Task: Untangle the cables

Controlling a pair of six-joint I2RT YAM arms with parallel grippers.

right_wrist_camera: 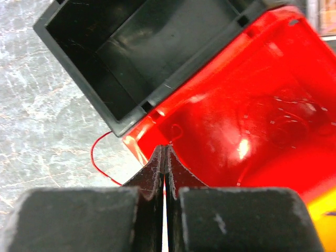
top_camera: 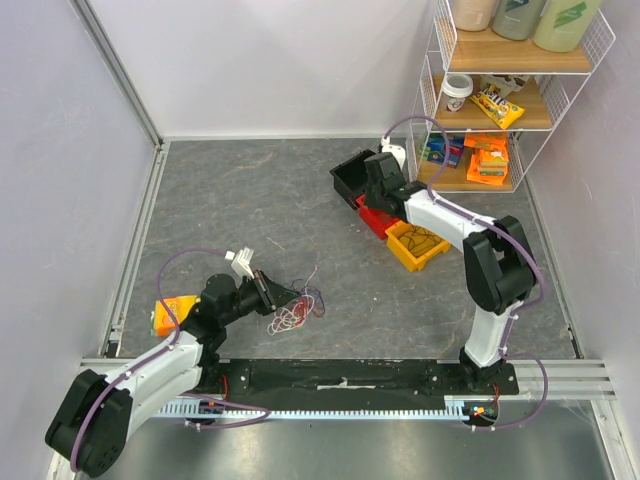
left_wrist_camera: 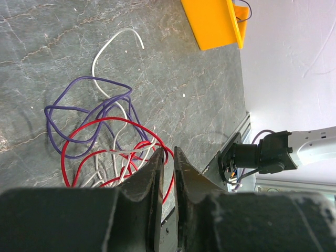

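Note:
The cables (top_camera: 293, 315) lie as a loose tangle of red, white and dark purple loops on the grey table, near the front left. In the left wrist view the cables (left_wrist_camera: 105, 142) spread just ahead of my fingers. My left gripper (top_camera: 272, 290) (left_wrist_camera: 167, 149) is low at the tangle's edge. Its jaws stand a narrow gap apart, and a red loop shows through the gap. My right gripper (top_camera: 370, 200) (right_wrist_camera: 166, 147) is shut over the corner of a red bin (right_wrist_camera: 252, 105). A thin red cable (right_wrist_camera: 94, 157) runs from its tips out over the bin's edge onto the table.
A black bin (top_camera: 350, 178) (right_wrist_camera: 131, 47), the red bin (top_camera: 376, 220) and a yellow bin (top_camera: 415, 245) (left_wrist_camera: 212, 21) holding dark wire stand in a row at the back right. A wire shelf (top_camera: 500, 100) with snacks stands behind them. An orange pack (top_camera: 172, 315) lies by the left arm.

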